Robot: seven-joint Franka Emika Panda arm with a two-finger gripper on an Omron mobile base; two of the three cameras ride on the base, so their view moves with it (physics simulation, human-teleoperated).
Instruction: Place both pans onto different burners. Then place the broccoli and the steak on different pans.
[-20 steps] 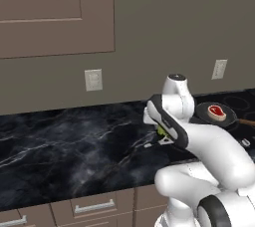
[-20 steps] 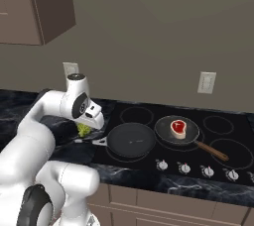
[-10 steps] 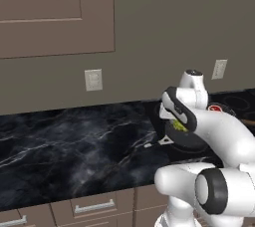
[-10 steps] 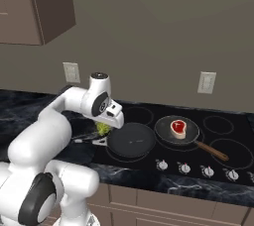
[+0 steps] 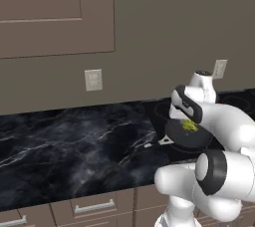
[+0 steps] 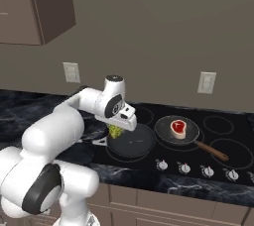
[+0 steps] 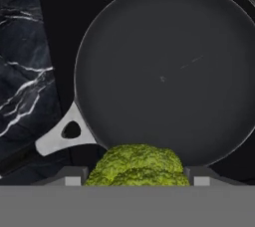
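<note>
A: Where's the broccoli [image 7: 137,164]?

B: Clamped in my gripper [image 6: 118,128], above the near rim of the black pan [image 7: 164,71]. Steak [image 6: 178,127] already sits in the other pan [image 6: 165,130], both on the cooktop [image 6: 237,127].

A: Step?

B: Last placement. I'd judge: move over the pan's centre, lower, let go.

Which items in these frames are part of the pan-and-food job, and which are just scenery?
Part of the job:
- black pan, empty
- speckled pan holding the steak
- broccoli, gripped by the gripper above the black pan
- burners

Scenery:
- silver knobs
- wall outlets
- marble counter
- wall cabinets
</note>
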